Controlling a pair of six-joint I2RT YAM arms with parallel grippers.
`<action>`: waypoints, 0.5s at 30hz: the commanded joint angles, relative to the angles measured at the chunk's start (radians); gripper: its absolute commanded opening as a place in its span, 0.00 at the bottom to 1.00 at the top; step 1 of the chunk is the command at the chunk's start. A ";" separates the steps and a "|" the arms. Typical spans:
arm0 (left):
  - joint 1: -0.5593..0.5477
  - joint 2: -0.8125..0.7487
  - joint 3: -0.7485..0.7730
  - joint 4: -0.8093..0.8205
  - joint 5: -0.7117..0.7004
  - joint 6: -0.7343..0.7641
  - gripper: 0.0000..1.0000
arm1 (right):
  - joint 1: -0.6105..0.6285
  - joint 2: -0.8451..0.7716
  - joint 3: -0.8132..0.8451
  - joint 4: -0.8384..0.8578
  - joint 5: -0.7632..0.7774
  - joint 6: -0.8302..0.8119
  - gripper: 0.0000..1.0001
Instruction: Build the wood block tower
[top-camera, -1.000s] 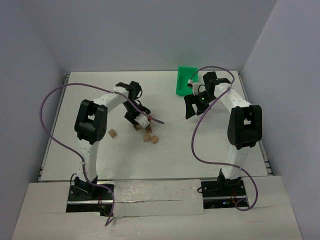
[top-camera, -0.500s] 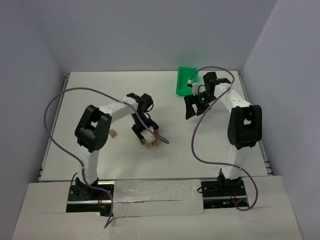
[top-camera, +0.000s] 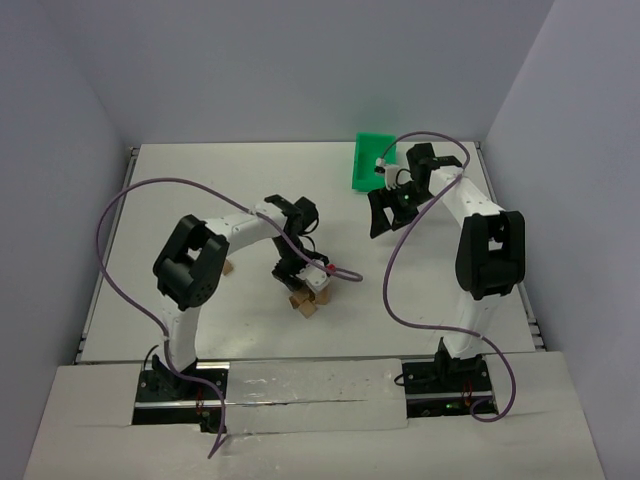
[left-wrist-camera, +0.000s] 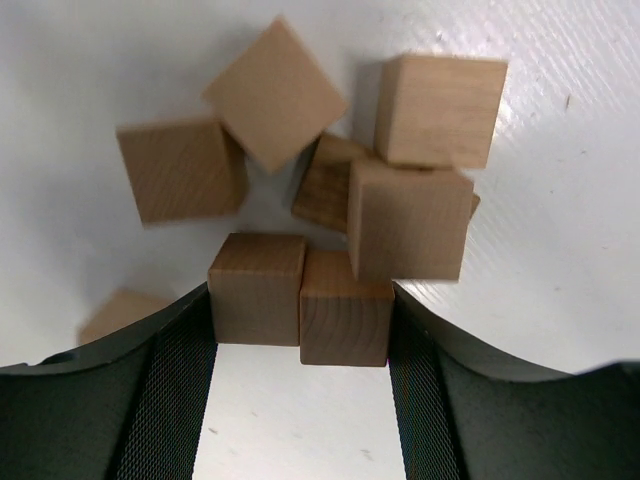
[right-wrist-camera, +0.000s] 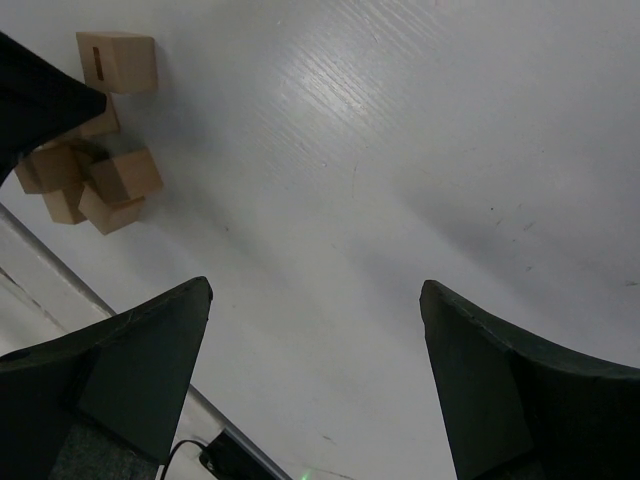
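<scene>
Overhead, left claw (top-camera: 303, 288) hides wood blocks (top-camera: 304, 305).

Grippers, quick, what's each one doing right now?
Left gripper: closed on two wood blocks, side by side.
Right gripper: open, holding nothing.

Hidden and blurred: the wood blocks (top-camera: 304, 304)

From overhead the left gripper (top-camera: 308, 283) covered most of the pile, and a stray cube (top-camera: 229, 268) sat half hidden behind the left arm (top-camera: 190, 265). In the left wrist view one cube (left-wrist-camera: 118, 312) was blurred and tucked behind a finger (left-wrist-camera: 150, 400); another (left-wrist-camera: 322, 190) lay largely buried under its neighbours. In the right wrist view a dark shape (right-wrist-camera: 35, 110) at the left edge masked part of the pile.
</scene>
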 joint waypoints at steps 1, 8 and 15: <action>0.084 -0.053 0.059 -0.064 0.085 -0.172 0.00 | -0.002 -0.067 0.001 -0.014 -0.028 0.008 0.92; 0.152 -0.143 0.059 0.150 0.047 -0.594 0.00 | 0.018 -0.046 0.031 -0.007 -0.035 0.029 0.92; 0.219 -0.091 0.083 0.306 0.035 -0.841 0.00 | 0.059 -0.025 0.060 0.002 -0.036 0.050 0.92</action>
